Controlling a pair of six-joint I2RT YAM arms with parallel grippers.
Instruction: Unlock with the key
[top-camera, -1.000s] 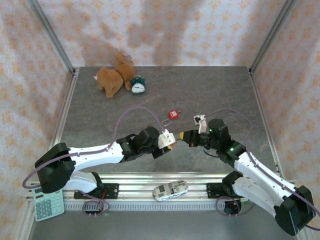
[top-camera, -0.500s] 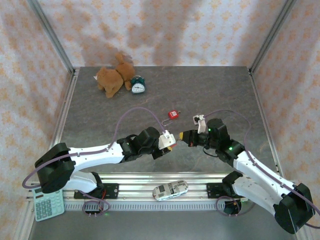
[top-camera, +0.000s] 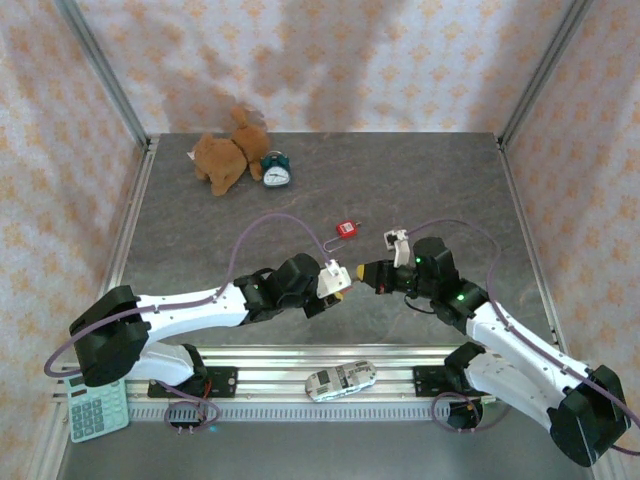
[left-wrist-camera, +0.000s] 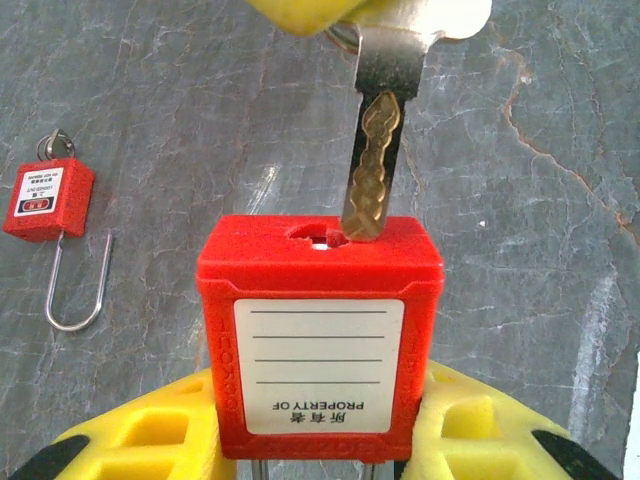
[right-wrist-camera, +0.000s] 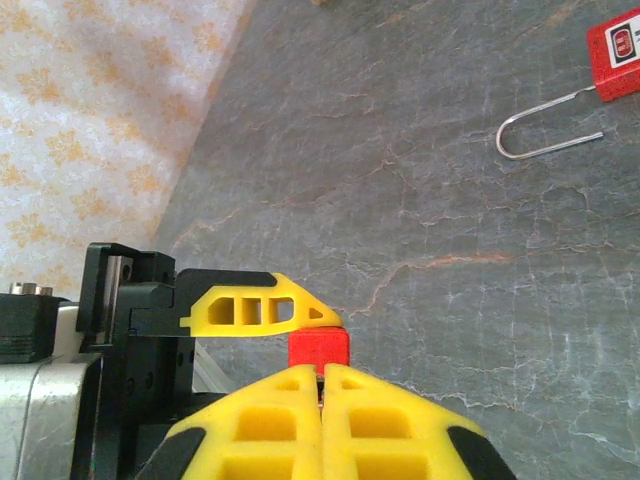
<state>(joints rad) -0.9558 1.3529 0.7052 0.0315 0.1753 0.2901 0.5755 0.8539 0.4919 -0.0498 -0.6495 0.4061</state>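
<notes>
The red padlock (left-wrist-camera: 320, 340) is clamped in the left jaws, its keyhole facing the key (left-wrist-camera: 375, 160), which the right jaws pinch shut by its head. The key's tip just meets the slot's rim, so insertion looks barely begun. Next it needs squaring up, pushing home, then a turn. Beyond the padlock, a spare padlock (left-wrist-camera: 47, 200) lies on the grey stone-look table (top-camera: 420, 180), with patterned curtains (top-camera: 350, 60) further back.
</notes>
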